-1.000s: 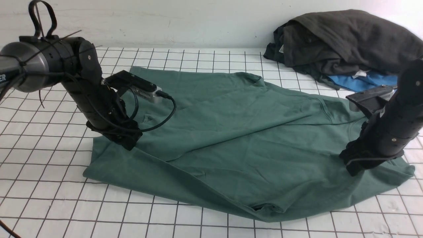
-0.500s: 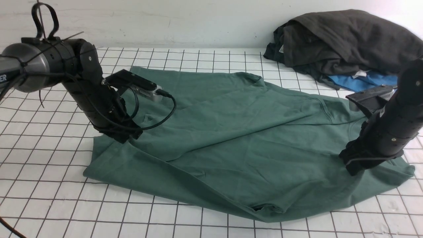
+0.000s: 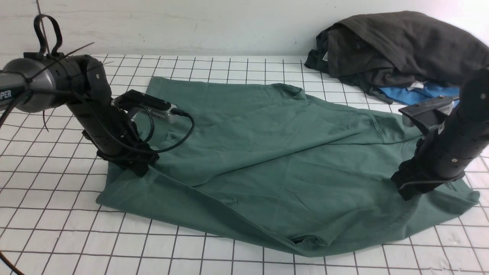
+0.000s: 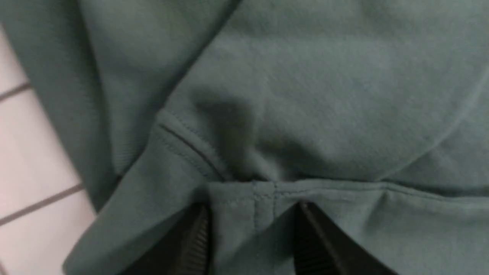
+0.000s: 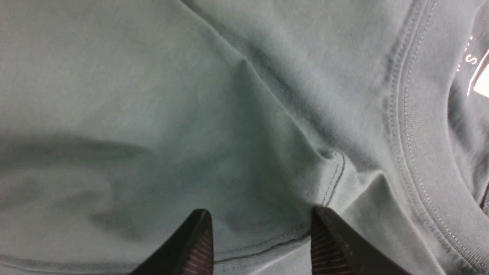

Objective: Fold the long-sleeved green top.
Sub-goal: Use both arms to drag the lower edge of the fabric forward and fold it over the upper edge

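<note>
The green long-sleeved top (image 3: 267, 152) lies spread on the tabletop (image 3: 57, 229), and both arms bend down to its two ends. Only the wrist views show the jaws apart: the left gripper (image 4: 252, 208) around a hem fold (image 4: 263, 191), the right gripper (image 5: 259, 214) near the neck band (image 5: 420, 126).

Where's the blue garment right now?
Front view, back right: the blue garment pokes out from under the dark heap, beyond the green top's right end.

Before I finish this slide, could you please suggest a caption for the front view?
Two arms, jaws low over opposite ends of the green long-sleeved top spread on a gridded table.
</note>
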Robot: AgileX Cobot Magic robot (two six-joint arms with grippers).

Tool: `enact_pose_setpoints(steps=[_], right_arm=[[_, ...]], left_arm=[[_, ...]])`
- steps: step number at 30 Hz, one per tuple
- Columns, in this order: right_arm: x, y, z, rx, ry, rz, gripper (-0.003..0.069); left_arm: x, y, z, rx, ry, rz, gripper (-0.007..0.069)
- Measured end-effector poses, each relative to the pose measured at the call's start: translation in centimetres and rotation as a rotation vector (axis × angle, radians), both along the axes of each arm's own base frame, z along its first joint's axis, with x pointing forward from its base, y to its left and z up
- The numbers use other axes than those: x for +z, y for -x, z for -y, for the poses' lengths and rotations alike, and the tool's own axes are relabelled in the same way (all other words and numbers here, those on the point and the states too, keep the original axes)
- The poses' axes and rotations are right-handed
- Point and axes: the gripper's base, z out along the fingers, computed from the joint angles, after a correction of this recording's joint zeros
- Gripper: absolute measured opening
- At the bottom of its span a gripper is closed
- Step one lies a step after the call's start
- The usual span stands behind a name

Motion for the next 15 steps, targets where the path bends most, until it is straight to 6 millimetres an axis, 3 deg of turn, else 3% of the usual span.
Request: enact_pose_setpoints(steps=[3, 5, 8, 10, 15], right_arm=[[0.0, 0.0, 0.0, -0.001, -0.001, 0.002, 0.0337], [0.0, 0.0, 0.0, -0.001, -0.001, 0.003, 0.0337], [0.0, 0.0, 0.0, -0.001, -0.001, 0.002, 0.0337], [0.0, 0.0, 0.0, -0.001, -0.001, 0.002, 0.0337], [0.0, 0.0, 0.0, 0.000, 0.000, -0.005, 0.0337]], left_arm=[[-0.3, -0.1, 0.3, -0.004, 0.001, 0.000, 0.0326], [-0.3, -0.1, 0.4, -0.009, -0.003, 0.002, 0.0273], [0.3, 0.1, 0.6, -0.015, 0.001, 0.005, 0.0093], [0.9, 0.3, 0.7, -0.019, 0.003, 0.005, 0.0044], [3.7, 0.9, 0.7, -0.022, 0.010, 0.054, 0.0034]])
